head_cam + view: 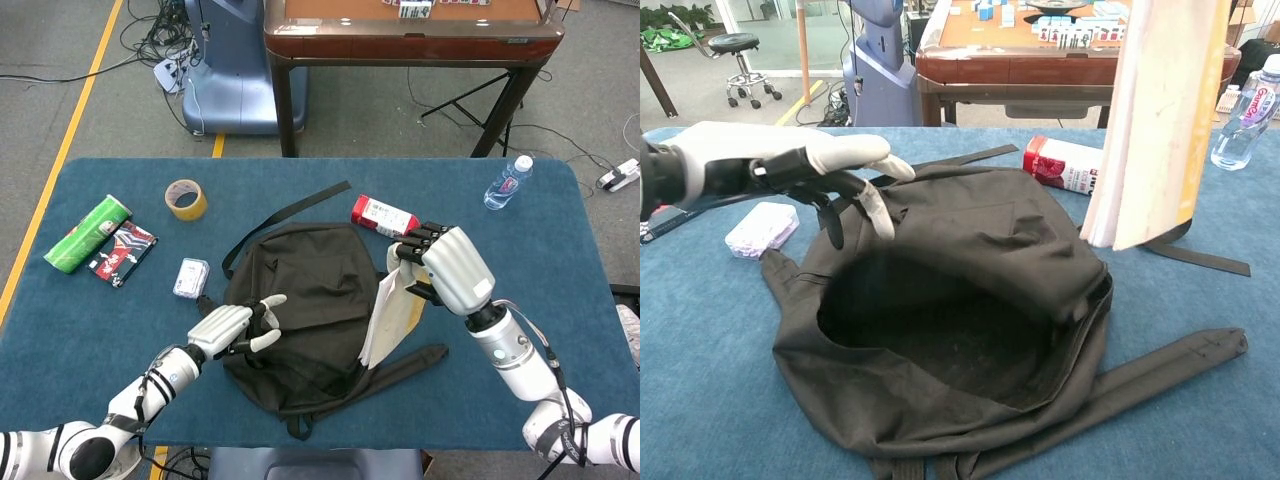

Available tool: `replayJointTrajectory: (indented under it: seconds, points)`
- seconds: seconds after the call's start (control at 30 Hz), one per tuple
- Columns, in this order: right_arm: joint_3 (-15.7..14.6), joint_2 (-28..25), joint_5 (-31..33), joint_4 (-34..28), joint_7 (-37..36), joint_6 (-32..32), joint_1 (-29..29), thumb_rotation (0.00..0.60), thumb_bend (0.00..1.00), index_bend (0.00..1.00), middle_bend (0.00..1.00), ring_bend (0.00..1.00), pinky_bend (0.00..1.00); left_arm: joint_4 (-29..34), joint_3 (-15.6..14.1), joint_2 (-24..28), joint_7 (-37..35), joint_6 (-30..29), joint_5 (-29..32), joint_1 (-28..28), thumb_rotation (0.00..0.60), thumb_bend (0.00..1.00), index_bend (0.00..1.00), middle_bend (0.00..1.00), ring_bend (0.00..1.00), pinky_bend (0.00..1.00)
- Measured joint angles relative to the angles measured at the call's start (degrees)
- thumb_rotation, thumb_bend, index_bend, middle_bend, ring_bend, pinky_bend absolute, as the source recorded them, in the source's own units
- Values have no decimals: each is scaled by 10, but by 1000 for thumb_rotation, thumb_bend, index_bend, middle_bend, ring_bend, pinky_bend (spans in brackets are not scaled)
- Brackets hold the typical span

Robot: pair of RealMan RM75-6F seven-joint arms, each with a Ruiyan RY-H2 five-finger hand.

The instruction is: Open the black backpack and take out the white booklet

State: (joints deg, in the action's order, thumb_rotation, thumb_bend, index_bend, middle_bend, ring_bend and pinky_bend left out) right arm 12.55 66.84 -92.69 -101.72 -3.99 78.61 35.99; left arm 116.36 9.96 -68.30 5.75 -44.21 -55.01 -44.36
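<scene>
The black backpack (300, 310) lies slumped in the middle of the blue table, its mouth (940, 330) gaping toward me. My right hand (450, 270) holds the white booklet (390, 310) by its top edge above the bag's right side; in the chest view the booklet (1160, 120) hangs upright, clear of the bag. My left hand (235, 325) hovers over the bag's left edge with fingers spread and nothing in it; the chest view shows that left hand (790, 170) just above the flap.
A red-and-white bottle (385, 218) lies behind the bag. A water bottle (508, 182) stands far right. Tape roll (186, 198), green can (88, 233), a packet (125, 250) and a small white box (190, 277) sit at the left. Straps (400, 365) trail right.
</scene>
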Motion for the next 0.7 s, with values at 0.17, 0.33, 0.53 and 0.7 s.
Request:
replayJointTrajectory:
  seconds: [0.17,0.33,0.53,0.7]
  points:
    - [-3,15,7,1,-1,-21,7,600,580,778,637,582,585,9,-5,16,-29,-13,-38,19,0,222,0,219,77,257]
    - [-6,35,26,3,-9,-60,20,600,580,778,633,582,585,-4,-4,17,-53,-32,-47,31,0,222,0,214,77,255]
    - [-3,79,78,21,6,-131,52,600,569,682,502,484,576,-38,-5,13,-51,-47,-27,33,0,222,0,200,71,251]
    - [4,126,142,50,25,-203,87,600,453,202,194,194,325,-69,-3,8,-53,-62,0,38,62,222,0,195,69,216]
